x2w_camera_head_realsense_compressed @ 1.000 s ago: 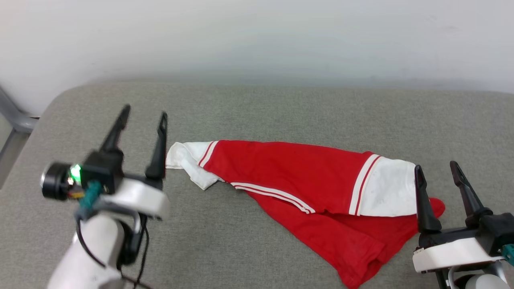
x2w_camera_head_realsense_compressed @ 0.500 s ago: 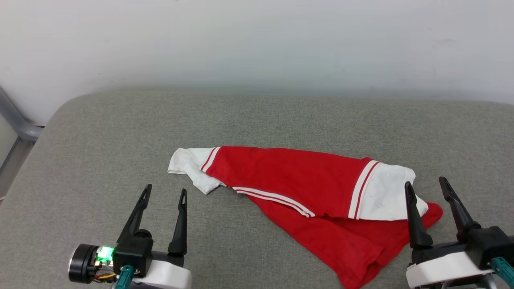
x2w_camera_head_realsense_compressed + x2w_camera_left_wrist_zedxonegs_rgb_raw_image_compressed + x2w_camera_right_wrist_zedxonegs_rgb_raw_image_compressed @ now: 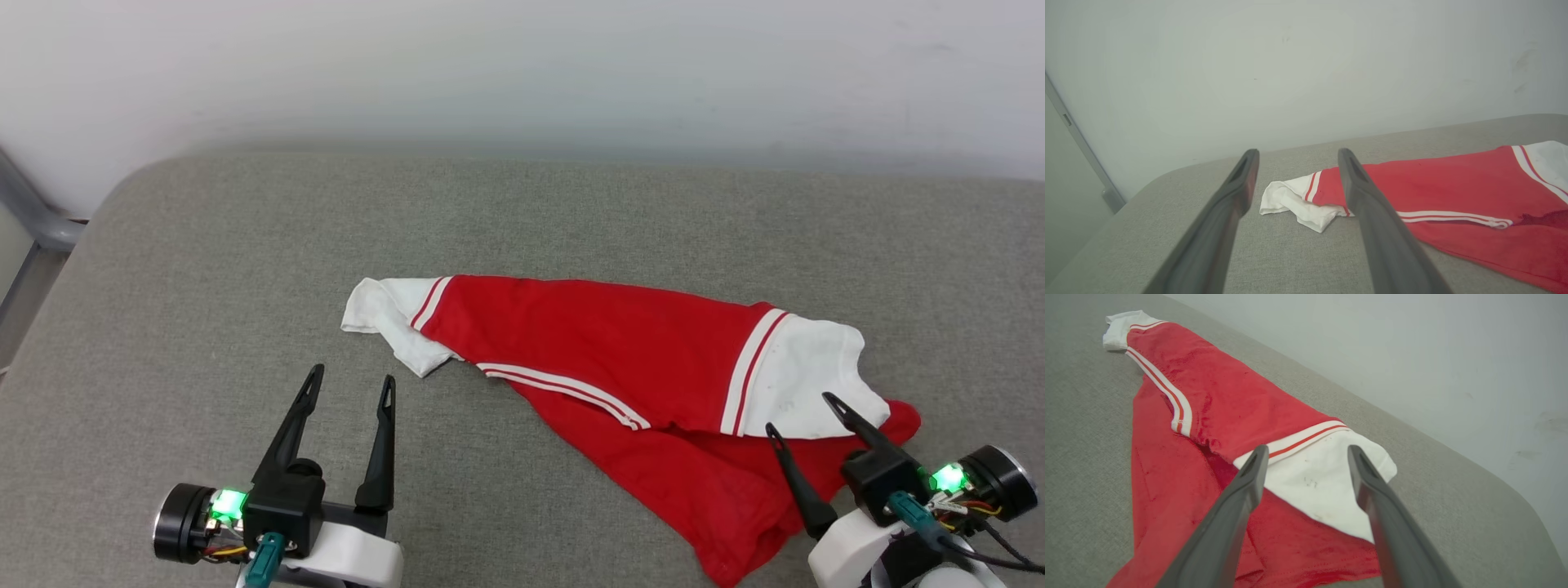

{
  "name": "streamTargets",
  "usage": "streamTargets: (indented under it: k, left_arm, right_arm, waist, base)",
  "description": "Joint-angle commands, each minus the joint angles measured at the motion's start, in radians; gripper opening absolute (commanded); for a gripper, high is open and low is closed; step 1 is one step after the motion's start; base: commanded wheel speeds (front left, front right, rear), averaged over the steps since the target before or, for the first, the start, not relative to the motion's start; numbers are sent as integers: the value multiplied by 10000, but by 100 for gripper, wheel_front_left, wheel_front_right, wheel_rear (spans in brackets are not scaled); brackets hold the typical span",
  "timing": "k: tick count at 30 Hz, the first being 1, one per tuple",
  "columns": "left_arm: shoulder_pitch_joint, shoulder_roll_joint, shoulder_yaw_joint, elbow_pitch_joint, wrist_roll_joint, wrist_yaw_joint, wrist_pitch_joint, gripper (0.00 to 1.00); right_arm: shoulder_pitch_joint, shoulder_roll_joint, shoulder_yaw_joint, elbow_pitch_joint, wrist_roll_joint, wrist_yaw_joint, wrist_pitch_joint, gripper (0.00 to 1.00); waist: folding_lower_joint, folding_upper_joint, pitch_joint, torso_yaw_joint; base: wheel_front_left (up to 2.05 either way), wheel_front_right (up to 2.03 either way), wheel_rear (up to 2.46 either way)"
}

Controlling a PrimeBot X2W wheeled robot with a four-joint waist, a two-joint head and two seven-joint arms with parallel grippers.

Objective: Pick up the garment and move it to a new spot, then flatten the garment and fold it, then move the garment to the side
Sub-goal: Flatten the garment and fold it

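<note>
Red with white sleeves, the garment (image 3: 604, 359) lies rumpled across the centre and lower right of your head view, on the grey cushion (image 3: 522, 212). At lower left, your left gripper (image 3: 351, 376) stands wide open and empty, clear of the cloth. At lower right, your right gripper (image 3: 798, 412) is equally spread, holding nothing and pointing at a white sleeve.

Open cushion (image 3: 522, 220) all around garment (image 3: 588, 343)

The T-shirt (image 3: 620, 367) lies on the upholstered cushion (image 3: 522, 212), stretching from the middle to the right. The left gripper (image 3: 352, 374) is near and left of it, apart from it. The right gripper (image 3: 798, 411) is at its near right end. A wall (image 3: 522, 73) stands behind.
</note>
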Motion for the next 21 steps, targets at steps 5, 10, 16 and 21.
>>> streamTargets:
  k: [5,10,16,21]
  left_arm:
    - [-260,-226,61,96,151,-229,-26,100]
    - [-441,-327,158,153,238,-376,-26,100]
    - [-563,-431,260,211,329,-513,-26,100]
    - [-603,-512,308,237,423,-582,-27,100]
  right_arm:
    - [-733,-1138,1243,367,495,-14,1217,100]
    - [-1195,-1659,1923,635,812,-14,1679,100]
    - [-1488,-1886,2228,949,869,-14,1714,100]
    - [-1605,-1945,2232,1106,705,-14,1610,100]
  waist:
    - [0,0,401,269]
    - [0,0,646,531]
    - [0,0,869,738]
    - [0,0,1003,814]
  base:
    - [0,0,0]
    - [0,0,0]
    - [0,0,0]
    - [0,0,0]
